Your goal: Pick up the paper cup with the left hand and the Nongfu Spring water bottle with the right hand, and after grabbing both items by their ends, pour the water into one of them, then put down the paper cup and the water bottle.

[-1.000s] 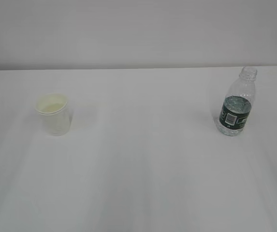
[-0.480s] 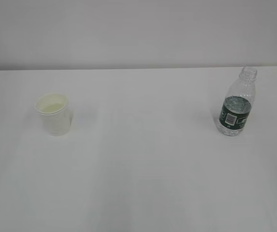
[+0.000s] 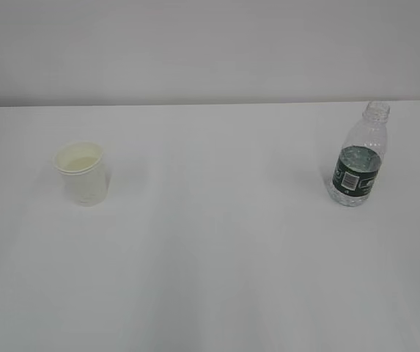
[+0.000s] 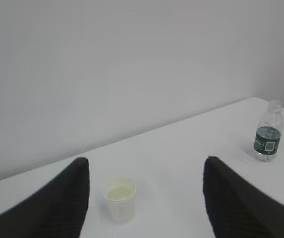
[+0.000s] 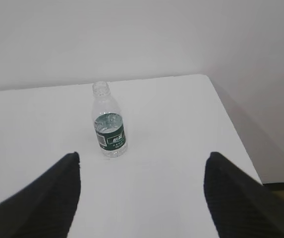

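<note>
The white paper cup (image 3: 83,173) stands upright on the left of the table, its cream inside showing. Far to the right stands the Nongfu Spring water bottle (image 3: 358,157), capless, with a dark green label and some water in its lower part. Neither arm shows in the exterior view. In the left wrist view my left gripper (image 4: 145,161) is open and held back from the cup (image 4: 120,199), which lies ahead between the two black fingers, nearer the left one; the bottle (image 4: 268,138) is far right. My right gripper (image 5: 142,156) is open, with the bottle (image 5: 109,127) ahead, untouched.
The white table (image 3: 217,242) meets a plain pale wall behind. Its right edge and rounded far corner (image 5: 208,79) lie just right of the bottle, with dark floor (image 5: 280,187) beyond the drop.
The cup and bottle have not moved in the exterior view. Faint shadows on the tabletop have shifted.
</note>
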Robot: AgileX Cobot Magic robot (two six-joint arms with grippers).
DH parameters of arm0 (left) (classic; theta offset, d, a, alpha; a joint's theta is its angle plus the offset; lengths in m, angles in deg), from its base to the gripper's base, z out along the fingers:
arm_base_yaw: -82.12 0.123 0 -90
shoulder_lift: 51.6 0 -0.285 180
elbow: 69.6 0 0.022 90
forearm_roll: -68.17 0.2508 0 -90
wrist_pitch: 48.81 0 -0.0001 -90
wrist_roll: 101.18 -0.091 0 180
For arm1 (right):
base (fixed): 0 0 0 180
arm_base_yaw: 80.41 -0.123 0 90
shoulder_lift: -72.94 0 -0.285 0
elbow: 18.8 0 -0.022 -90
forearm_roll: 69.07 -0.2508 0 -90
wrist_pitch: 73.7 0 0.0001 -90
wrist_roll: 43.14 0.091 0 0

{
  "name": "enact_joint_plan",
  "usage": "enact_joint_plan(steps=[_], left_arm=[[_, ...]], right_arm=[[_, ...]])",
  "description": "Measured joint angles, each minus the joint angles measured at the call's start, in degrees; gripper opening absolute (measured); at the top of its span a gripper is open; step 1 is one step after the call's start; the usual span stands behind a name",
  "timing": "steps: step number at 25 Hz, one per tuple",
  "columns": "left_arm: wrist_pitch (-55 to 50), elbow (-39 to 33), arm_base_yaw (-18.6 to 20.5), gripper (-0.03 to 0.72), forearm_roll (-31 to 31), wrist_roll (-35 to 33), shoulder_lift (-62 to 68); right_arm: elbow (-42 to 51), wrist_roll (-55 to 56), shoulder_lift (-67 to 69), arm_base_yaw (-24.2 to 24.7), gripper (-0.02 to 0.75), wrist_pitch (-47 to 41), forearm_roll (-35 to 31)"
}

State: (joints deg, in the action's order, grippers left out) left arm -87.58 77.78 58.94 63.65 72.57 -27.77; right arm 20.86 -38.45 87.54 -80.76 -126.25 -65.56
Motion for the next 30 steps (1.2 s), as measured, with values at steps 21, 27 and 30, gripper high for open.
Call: enact_joint_plan(steps=[21,27,30], left_arm=[[-8.79,-9.77,0.00,0.498,-8.08,-0.04,-6.87],[-10.78,-9.90,0.00,0.486,-6.76,-0.04,-9.35],[-14.74,-9.90,0.00,0.484,-5.96,-0.04,-10.30]], right_arm=[[-0.19,-11.49,-7.58,0.00,0.590,-11.53,-4.83],[-0.19,-11.49,-7.82,0.00,0.590,-14.97,-5.68],[-0.19,-11.49,-7.82,0.00,0.590,-16.34,-6.34]])
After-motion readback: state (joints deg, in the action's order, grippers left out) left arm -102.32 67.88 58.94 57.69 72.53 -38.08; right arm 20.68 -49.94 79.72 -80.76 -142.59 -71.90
